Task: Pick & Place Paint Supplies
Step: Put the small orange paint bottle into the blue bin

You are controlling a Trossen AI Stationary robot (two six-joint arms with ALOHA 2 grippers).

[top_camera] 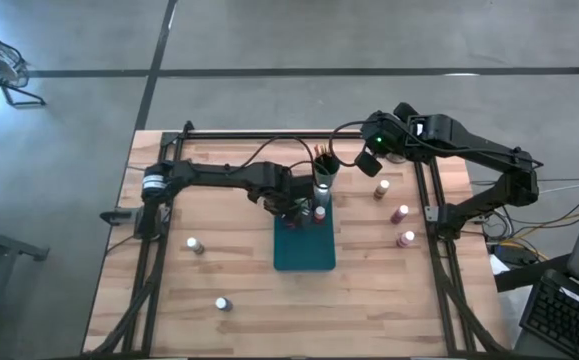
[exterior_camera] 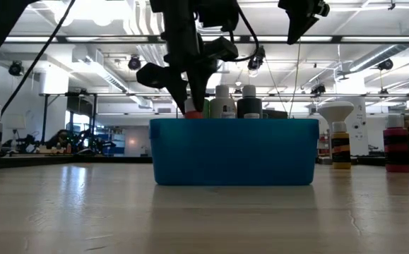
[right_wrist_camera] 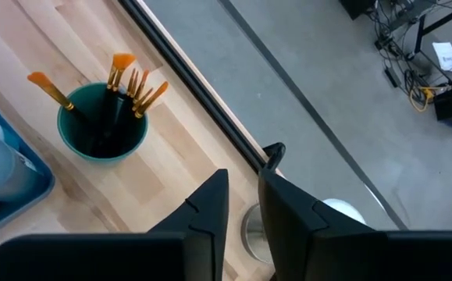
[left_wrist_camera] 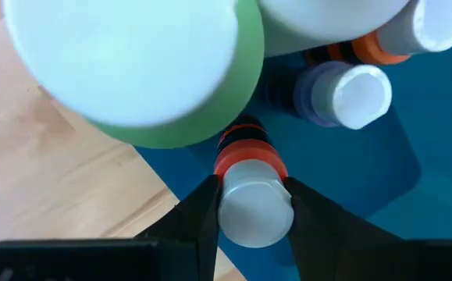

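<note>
Left hand: you've got it clamped on a red bottle, over the tray mid-tabletop.
Green bottle: in the tray, just beside your red one.
Right hand: fingers nearly together, nothing between them, up near the far edge.
Brushes: bunched in a cup beside the tray's far end.
Loose bottles: three by the right edge, two toward the near left corner.

Robotics lab or workshop indicated. Wooden table framed by black metal rails, set on grey concrete floor. Exposed ceiling ducts and lights, benches with equipment seen behind. Cables on floor.
</note>
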